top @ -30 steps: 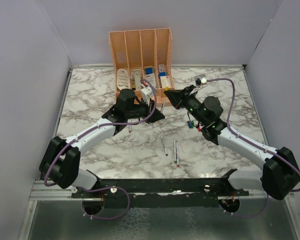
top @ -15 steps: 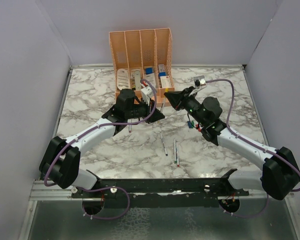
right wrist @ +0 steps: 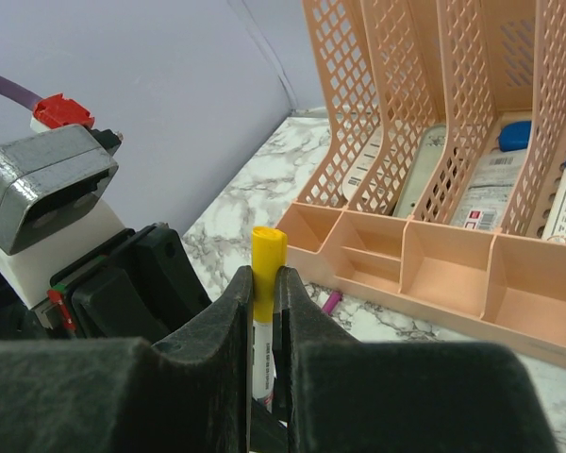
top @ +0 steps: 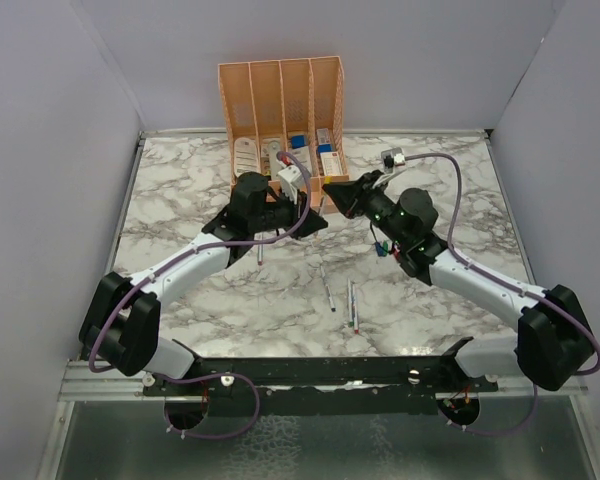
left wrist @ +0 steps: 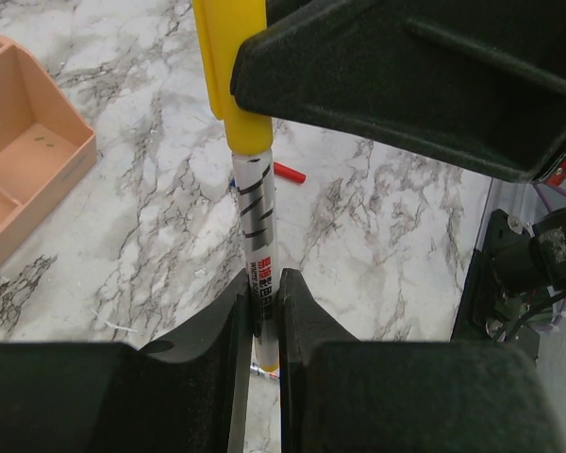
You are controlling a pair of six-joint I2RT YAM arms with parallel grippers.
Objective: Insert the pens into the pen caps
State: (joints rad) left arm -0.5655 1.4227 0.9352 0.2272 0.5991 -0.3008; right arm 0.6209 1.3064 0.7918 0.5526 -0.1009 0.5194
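Pen [left wrist: 256, 226] mid-air over far-centre tabletop [top: 180, 180], just nearside of organiser [top: 280, 110]. Left pincer [left wrist: 262, 297] clamped on barrel, right pincer [right wrist: 264, 283] clamped on yellow cap [right wrist: 267, 250]; cap over pen end, pincers opposed, likely for pushing home.

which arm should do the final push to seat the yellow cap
Right, probably: the right gripper is shut on the yellow cap, already over the pen that the left gripper clamps.
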